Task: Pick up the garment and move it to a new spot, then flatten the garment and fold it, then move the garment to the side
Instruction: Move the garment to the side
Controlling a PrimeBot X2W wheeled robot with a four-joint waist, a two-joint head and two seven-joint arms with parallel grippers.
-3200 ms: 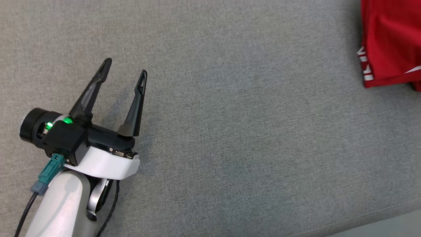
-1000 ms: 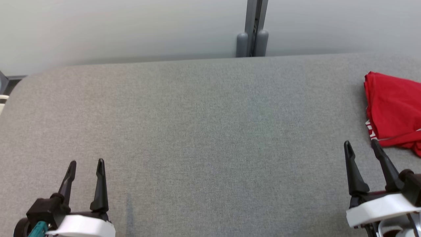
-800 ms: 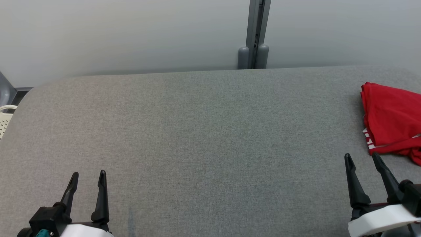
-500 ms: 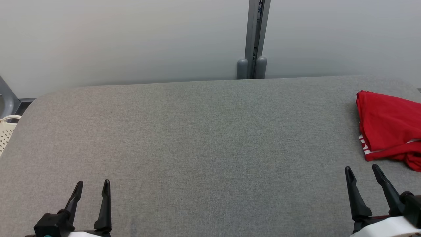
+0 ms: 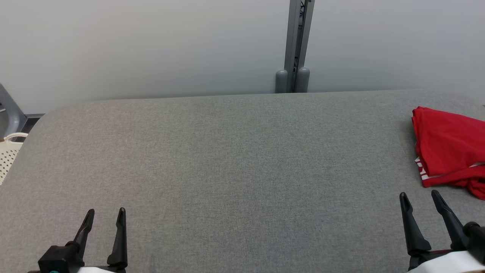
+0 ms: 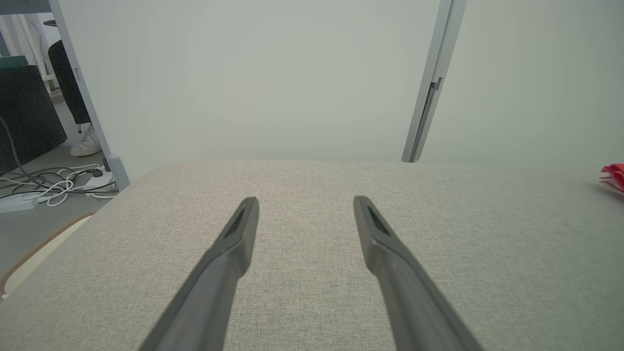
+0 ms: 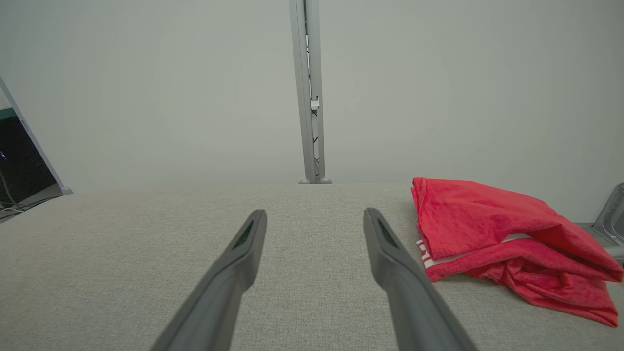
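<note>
The garment (image 5: 449, 146) is a red cloth with a white-striped edge, folded into a loose bundle at the far right of the grey padded table (image 5: 235, 159). The right wrist view has the garment (image 7: 492, 234) just right of my fingers, and a sliver of it (image 6: 613, 174) sits at the right edge of the left wrist view. My right gripper (image 5: 420, 198) hovers open near the front right, a little short of the bundle. My left gripper (image 5: 105, 212) stands open at the front left, nothing between its fingers.
A pale wall with a grey upright post (image 5: 296, 45) runs behind the table. A cream perforated basket (image 5: 8, 157) sits off the left edge. Cables (image 6: 44, 183) and a person's white shoe (image 6: 87, 144) lie on the floor beyond the left side.
The head camera has tilted up, bringing the wall and post further into view. Both grippers stay open in their rest spots. The garment lies where it was.
</note>
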